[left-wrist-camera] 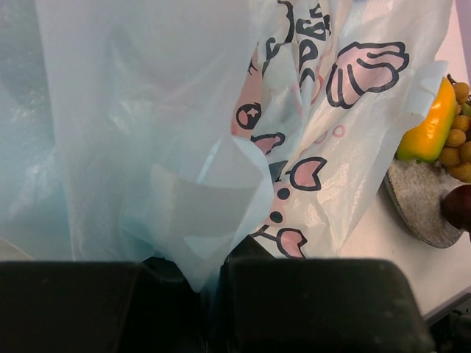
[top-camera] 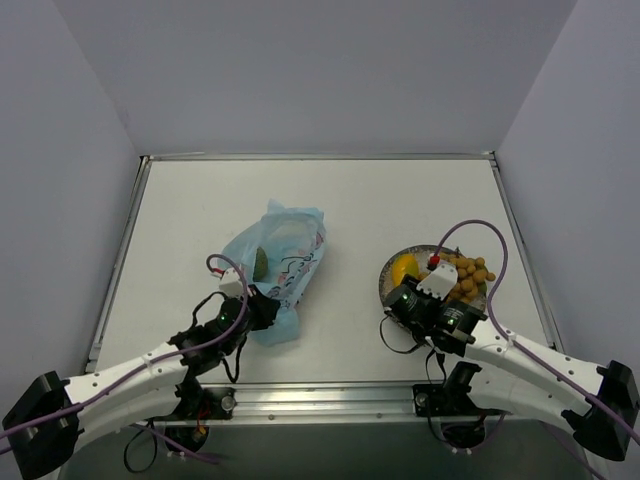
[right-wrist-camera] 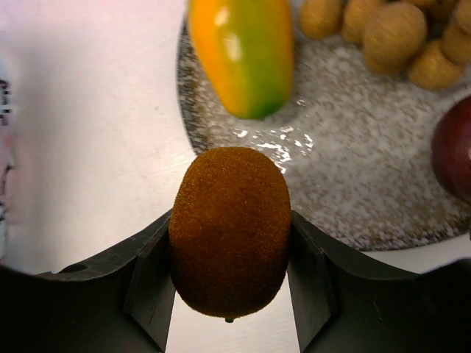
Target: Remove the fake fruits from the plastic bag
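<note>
Two grippers split the job: your left gripper (left-wrist-camera: 212,276) is pinched shut on the edge of the bag (left-wrist-camera: 132,110), likely to anchor it, while your right gripper (right-wrist-camera: 229,272) clasps a fuzzy brown fruit (right-wrist-camera: 229,220) at the rim of the plate (right-wrist-camera: 353,184), ready to drop beside the mango (right-wrist-camera: 246,51).

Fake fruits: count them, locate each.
5. On speckled grey plate: yellow mango, tan ball bunch, dark red fruit. Right gripper holds fuzzy brown fruit. Blue plastic bag holds green fruit, maybe more.

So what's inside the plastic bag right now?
Through the plastic bag, the top view shows one green rounded fruit. Whether anything else lies deeper is hidden by crinkled folds; of the bag, the left wrist view shows only plastic and print.
</note>
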Controlling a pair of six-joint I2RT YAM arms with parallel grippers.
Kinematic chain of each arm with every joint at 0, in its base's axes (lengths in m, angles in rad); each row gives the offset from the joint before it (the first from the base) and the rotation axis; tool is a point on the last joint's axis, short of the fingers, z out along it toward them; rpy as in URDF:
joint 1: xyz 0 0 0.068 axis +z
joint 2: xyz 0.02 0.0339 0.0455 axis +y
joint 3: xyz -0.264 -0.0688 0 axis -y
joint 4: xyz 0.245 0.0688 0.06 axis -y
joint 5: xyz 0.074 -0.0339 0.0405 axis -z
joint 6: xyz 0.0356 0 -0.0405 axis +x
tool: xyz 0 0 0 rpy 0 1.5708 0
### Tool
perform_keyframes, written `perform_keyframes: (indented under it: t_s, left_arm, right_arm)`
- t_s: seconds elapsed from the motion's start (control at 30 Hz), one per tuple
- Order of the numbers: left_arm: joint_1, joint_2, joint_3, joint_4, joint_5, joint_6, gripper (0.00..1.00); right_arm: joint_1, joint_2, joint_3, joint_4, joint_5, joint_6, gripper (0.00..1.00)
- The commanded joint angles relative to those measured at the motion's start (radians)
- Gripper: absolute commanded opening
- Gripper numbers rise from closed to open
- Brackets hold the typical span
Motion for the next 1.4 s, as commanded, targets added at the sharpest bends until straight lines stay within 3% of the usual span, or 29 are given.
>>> perform_keyframes:
  t_s: [0.0,0.23,0.33,0.47,0.67,0.73,0.8,0.83,0.93,1.07,1.23,1.27,1.37]
  left_arm:
    - [0.008,-0.066,0.010,-0.055,0.004,0.014,0.02]
    - [0.010,-0.135,-0.008,-0.110,0.007,0.029,0.02]
    - [0.010,-0.143,-0.017,-0.107,0.003,0.035,0.02]
    - [0.010,-0.134,-0.030,-0.095,0.010,0.038,0.02]
    - [0.011,-0.149,-0.040,-0.119,0.010,0.037,0.03]
    - [0.010,-0.160,-0.039,-0.144,0.010,0.032,0.03]
    - [0.010,-0.175,-0.039,-0.160,0.010,0.023,0.02]
    - [0.010,-0.180,-0.034,-0.182,0.007,0.020,0.02]
    - [0.008,-0.209,-0.019,-0.249,-0.011,0.012,0.02]
    - [0.007,-0.249,-0.008,-0.331,-0.025,-0.009,0.02]
    - [0.008,-0.279,-0.002,-0.494,-0.036,-0.075,0.03]
    - [0.008,-0.292,0.004,-0.518,-0.043,-0.094,0.05]
    - [0.008,-0.315,0.023,-0.602,-0.077,-0.135,0.27]
  right_arm:
    - [-0.006,0.020,-0.002,-0.129,0.083,0.158,0.32]
    - [-0.040,0.080,0.004,-0.127,0.118,0.193,0.42]
    - [-0.074,0.123,0.015,-0.129,0.138,0.190,0.51]
    - [-0.123,0.161,0.024,-0.127,0.146,0.163,0.76]
    - [-0.123,0.120,0.050,-0.124,0.138,0.102,0.87]
    - [-0.089,0.102,0.087,-0.094,0.128,0.010,0.81]
    - [0.031,0.106,0.176,-0.072,0.169,-0.035,0.62]
    - [0.077,0.121,0.214,-0.035,0.187,-0.094,0.46]
    - [0.226,0.318,0.364,0.092,0.219,-0.261,0.22]
    - [0.328,0.554,0.509,0.329,0.207,-0.498,0.15]
    - [0.284,0.797,0.535,0.690,-0.056,-0.597,0.12]
    - [0.271,0.834,0.542,0.719,-0.096,-0.597,0.12]
    - [0.251,0.966,0.562,0.810,-0.181,-0.595,0.12]
